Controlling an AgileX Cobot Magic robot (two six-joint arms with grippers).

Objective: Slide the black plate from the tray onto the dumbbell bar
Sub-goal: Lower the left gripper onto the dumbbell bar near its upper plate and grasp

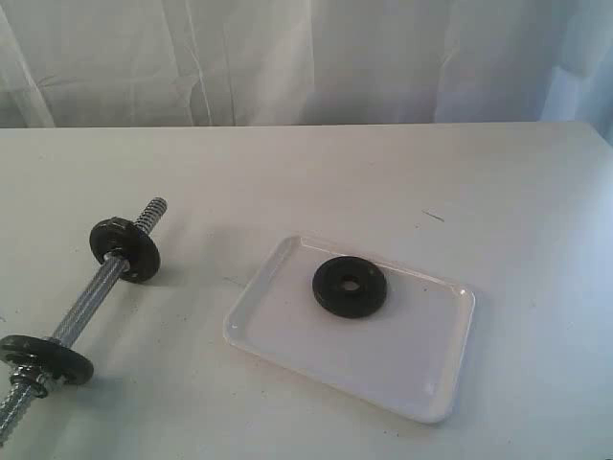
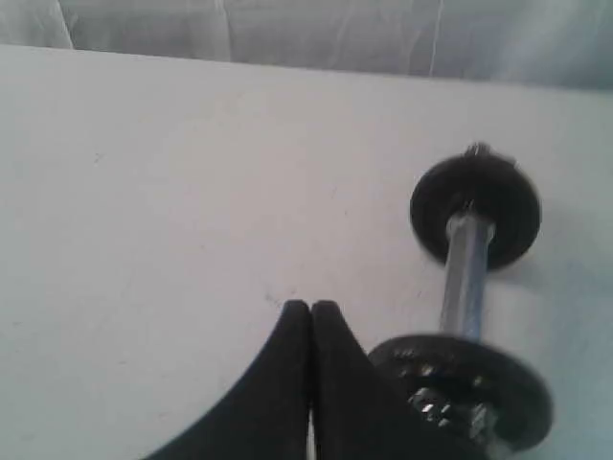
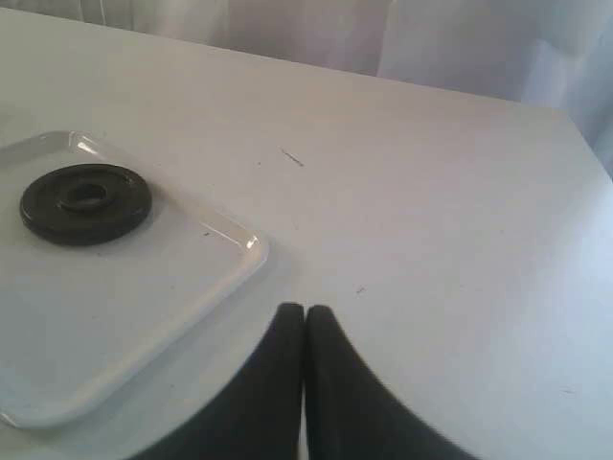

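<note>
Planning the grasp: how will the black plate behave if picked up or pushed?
Likely stiff and heavy for its size: the black plate looks like a solid weight disc. Lying flat on the glossy tray, it should slide, not roll, when pushed. Its low edge probably offers little to pinch.

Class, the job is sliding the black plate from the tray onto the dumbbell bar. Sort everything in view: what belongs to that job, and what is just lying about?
Belongs to the job: black plate; tray; dumbbell bar; left gripper and right gripper, both shut.

Just there: far disc and near disc, both on the bar; curtain behind.
</note>
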